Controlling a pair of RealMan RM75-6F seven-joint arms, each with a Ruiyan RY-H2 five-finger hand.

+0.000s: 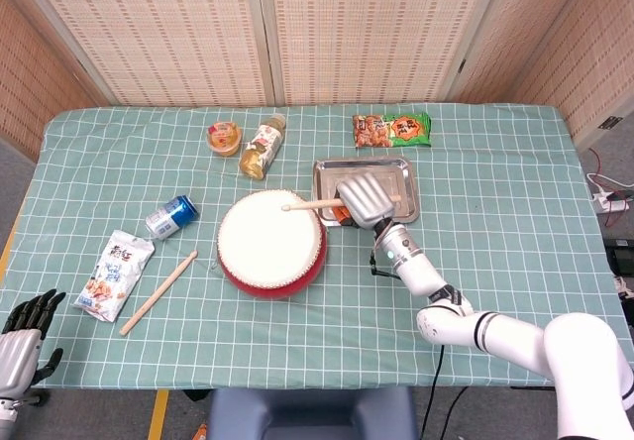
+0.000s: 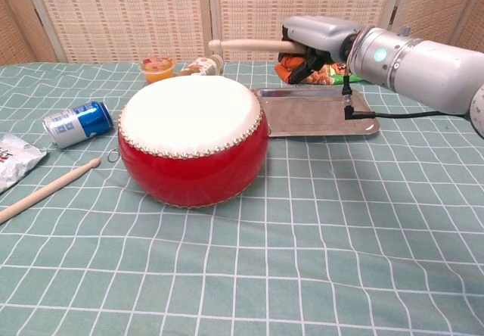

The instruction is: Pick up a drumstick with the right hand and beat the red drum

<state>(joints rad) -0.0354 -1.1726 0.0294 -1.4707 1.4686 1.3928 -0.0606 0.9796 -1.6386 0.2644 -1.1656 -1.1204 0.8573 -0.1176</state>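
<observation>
The red drum point(image 1: 270, 244) point(image 2: 193, 141) with its white skin stands mid-table. My right hand point(image 1: 363, 200) point(image 2: 316, 39) grips a wooden drumstick point(image 1: 313, 204) point(image 2: 246, 45) and holds it raised, roughly level, its tip above the drum's far right edge and clear of the skin. A second drumstick point(image 1: 158, 292) point(image 2: 47, 191) lies on the cloth left of the drum. My left hand point(image 1: 22, 336) hangs low off the table's front left corner, holding nothing, its fingers apart.
A metal tray point(image 1: 398, 175) point(image 2: 318, 114) lies to the right of the drum and a little further back, under my right hand. A blue can point(image 1: 172, 215) point(image 2: 76, 122), a snack bag point(image 1: 115, 275), a jelly cup point(image 1: 225, 138), a bottle point(image 1: 262, 147) and a green snack packet point(image 1: 392, 129) lie around.
</observation>
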